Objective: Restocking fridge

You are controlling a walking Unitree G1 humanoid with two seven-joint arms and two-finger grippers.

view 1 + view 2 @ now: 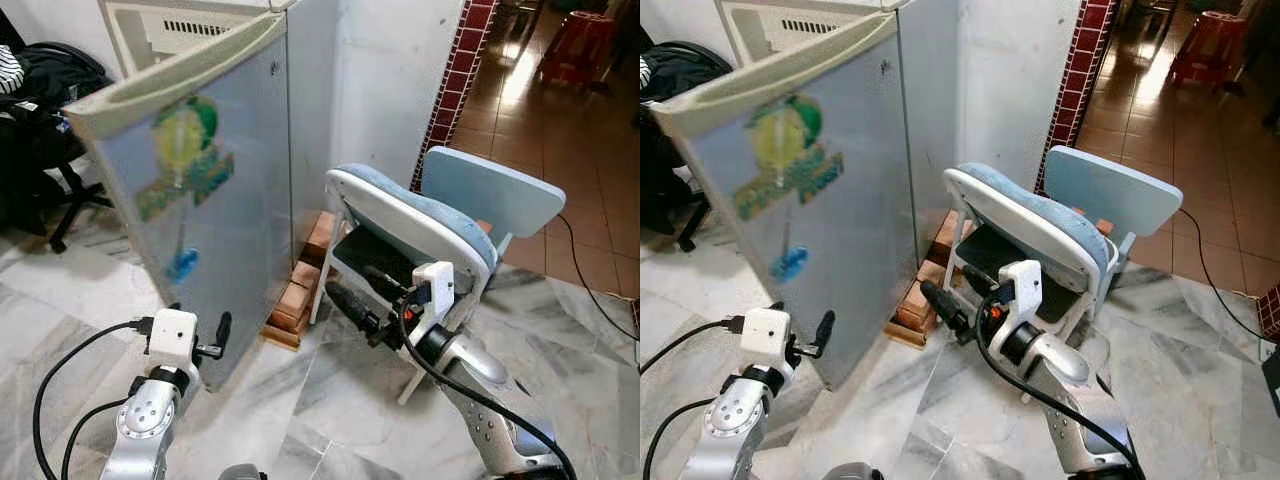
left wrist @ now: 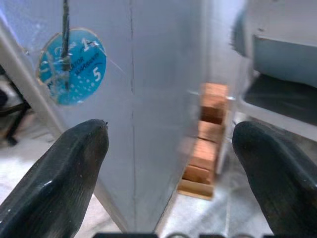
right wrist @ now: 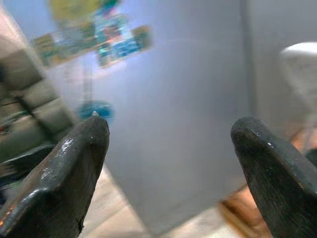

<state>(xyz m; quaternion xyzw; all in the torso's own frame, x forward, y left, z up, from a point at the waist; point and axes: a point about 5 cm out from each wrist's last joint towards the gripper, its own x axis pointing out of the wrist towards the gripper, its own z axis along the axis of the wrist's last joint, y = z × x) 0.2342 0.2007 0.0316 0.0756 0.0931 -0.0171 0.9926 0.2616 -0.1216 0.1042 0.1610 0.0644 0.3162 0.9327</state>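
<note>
Standing open, the grey fridge door with stickers faces both black-fingered grippers, left and right, fingers spread wide, holding nothing.

Both silver arms reach forward and up from below. The left gripper is held low, its black fingers spread wide apart. The right gripper is raised higher and points leftward, its fingers likewise parted.

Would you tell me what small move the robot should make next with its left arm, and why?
Probably ease the left gripper forward to the fridge door's free edge. The door stands ajar, both sets of jaws are open and empty, and the left is nearest that edge. The right gripper hovers beside the chair.
</note>
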